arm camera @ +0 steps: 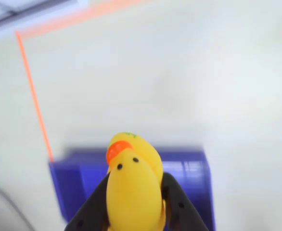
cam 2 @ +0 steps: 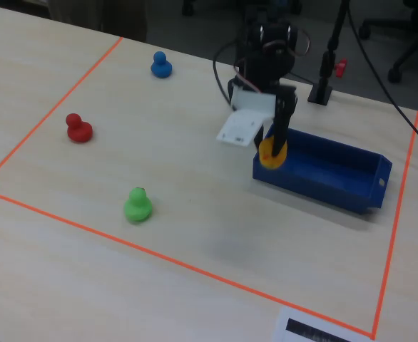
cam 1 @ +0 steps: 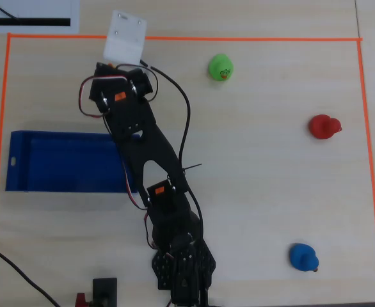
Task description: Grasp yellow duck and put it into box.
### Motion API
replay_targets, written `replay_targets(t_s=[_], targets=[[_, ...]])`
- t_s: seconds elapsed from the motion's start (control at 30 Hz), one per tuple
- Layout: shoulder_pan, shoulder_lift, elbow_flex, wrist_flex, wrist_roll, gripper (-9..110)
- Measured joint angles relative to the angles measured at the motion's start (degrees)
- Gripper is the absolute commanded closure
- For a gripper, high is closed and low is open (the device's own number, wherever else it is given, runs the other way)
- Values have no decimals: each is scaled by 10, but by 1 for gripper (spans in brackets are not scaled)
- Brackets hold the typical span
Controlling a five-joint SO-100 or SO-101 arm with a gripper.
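The yellow duck [arm camera: 134,190] with its orange beak fills the bottom of the wrist view, and my gripper [arm camera: 136,179] is shut on it, a black finger [arm camera: 90,214] pressed to each side. In the fixed view the yellow duck [cam 2: 272,154] hangs in the gripper [cam 2: 274,146] at the left short end of the blue box [cam 2: 352,199], off the table. The box [arm camera: 191,168] lies just beyond the duck in the wrist view. From overhead the arm and a white mount [cam 1: 125,35] hide the duck, and the box [cam 1: 21,160] sits at the left.
A green duck [cam 1: 221,67], a red duck [cam 1: 324,126] and a blue duck [cam 1: 303,257] stand apart on the table's right half, overhead. Orange tape [cam 1: 367,160] frames the work area. A black stand [cam 2: 323,89] and cables sit beside the arm's base.
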Motion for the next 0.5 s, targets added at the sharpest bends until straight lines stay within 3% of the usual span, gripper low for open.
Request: replay_targets(t_s=[0.3,0.5], targets=[[-127,112,290,30,113,101],[-223,113,400,-57,197,101]])
